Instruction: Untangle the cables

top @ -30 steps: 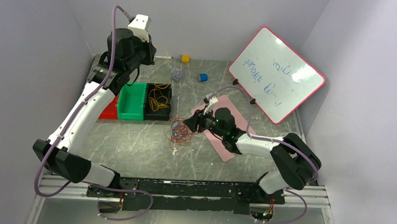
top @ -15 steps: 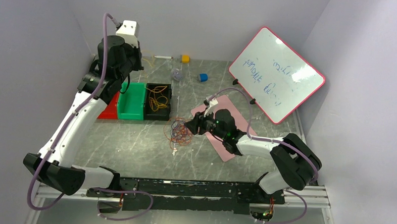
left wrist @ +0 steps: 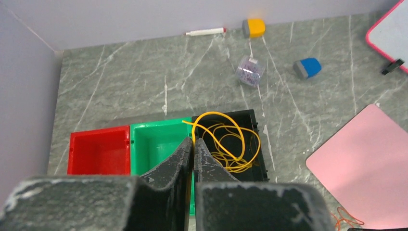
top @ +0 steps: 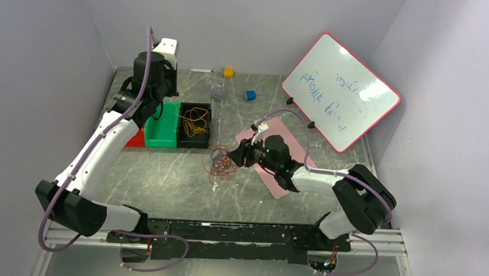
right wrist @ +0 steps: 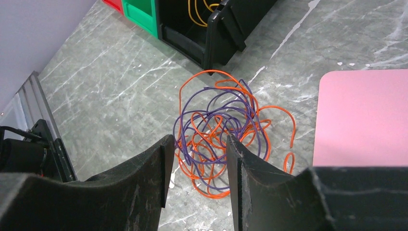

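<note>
Cables tangled on bare tabletop near black bin; right gripper parted above, left gripper closed on yellow cable

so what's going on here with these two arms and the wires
Two robot arms are untangling thin cables. One yellow cable lies coiled in the black bin. The orange and purple cables are knotted in a pile on the table, between that bin and the pink mat. The right pincer is open over the pile, not closed on any strand. The left pincer is shut on a yellow cable, above the green bin and the black one.
</note>
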Robot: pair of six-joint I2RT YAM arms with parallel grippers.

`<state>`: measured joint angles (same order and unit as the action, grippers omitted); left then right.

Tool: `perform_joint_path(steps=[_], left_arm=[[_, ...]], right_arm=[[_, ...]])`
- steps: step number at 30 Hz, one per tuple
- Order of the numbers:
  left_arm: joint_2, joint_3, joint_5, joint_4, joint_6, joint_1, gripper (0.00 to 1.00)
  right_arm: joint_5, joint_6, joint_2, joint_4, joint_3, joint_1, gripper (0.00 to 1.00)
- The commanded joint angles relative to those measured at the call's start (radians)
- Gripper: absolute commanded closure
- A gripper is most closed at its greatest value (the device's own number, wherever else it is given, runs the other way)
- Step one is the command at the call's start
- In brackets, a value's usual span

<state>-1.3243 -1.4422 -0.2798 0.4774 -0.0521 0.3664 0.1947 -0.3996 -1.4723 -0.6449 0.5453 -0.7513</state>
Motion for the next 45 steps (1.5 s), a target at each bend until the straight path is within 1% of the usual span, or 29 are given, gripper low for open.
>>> perform_joint_path(steps=[1,3,7,12,15,17,19,21,26,34,38,45], left_arm=[[-0.033,0.029,0.055,-0.063,0.01,-0.015,0.93],[-0.066,0.019,0.069,-0.068,0.004,-0.015,0.93],[-0.123,0.026,0.027,-0.082,-0.003,-0.015,0.93],[-0.193,0.04,0.031,-0.127,0.009,-0.018,0.93],[-0.25,0.017,-0.021,-0.115,0.038,-0.018,0.93],[-0.273,0.002,-0.083,-0.103,0.054,-0.018,0.93],[-0.27,0.001,-0.168,-0.103,0.073,-0.02,0.93],[-0.251,0.009,-0.213,-0.11,0.091,-0.022,0.93],[-0.204,0.023,-0.231,-0.117,0.115,-0.025,0.93],[-0.19,0.026,-0.301,-0.131,0.169,-0.024,0.93],[-0.179,0.022,-0.228,-0.129,0.146,-0.024,0.93],[-0.201,0.034,0.026,-0.141,0.034,-0.013,0.93]], right_arm=[[0.009,-0.009,-0.015,-0.029,-0.016,-0.004,0.52],[0.014,-0.012,-0.017,-0.031,-0.018,-0.004,0.52],[0.005,-0.01,-0.007,-0.029,-0.028,-0.004,0.52],[0.002,-0.002,-0.001,-0.018,-0.035,-0.005,0.52],[0.001,-0.001,0.005,-0.018,-0.04,-0.005,0.52],[0.001,-0.002,0.009,-0.015,-0.042,-0.004,0.52],[0.0,0.0,0.011,-0.013,-0.045,-0.004,0.52],[-0.003,0.002,0.012,-0.012,-0.048,-0.004,0.52],[0.002,0.001,0.004,-0.018,-0.048,-0.003,0.52],[0.006,-0.004,0.001,-0.022,-0.049,-0.003,0.52],[0.01,-0.012,-0.004,-0.032,-0.053,-0.003,0.51],[0.02,-0.022,-0.014,-0.039,-0.048,-0.003,0.51]])
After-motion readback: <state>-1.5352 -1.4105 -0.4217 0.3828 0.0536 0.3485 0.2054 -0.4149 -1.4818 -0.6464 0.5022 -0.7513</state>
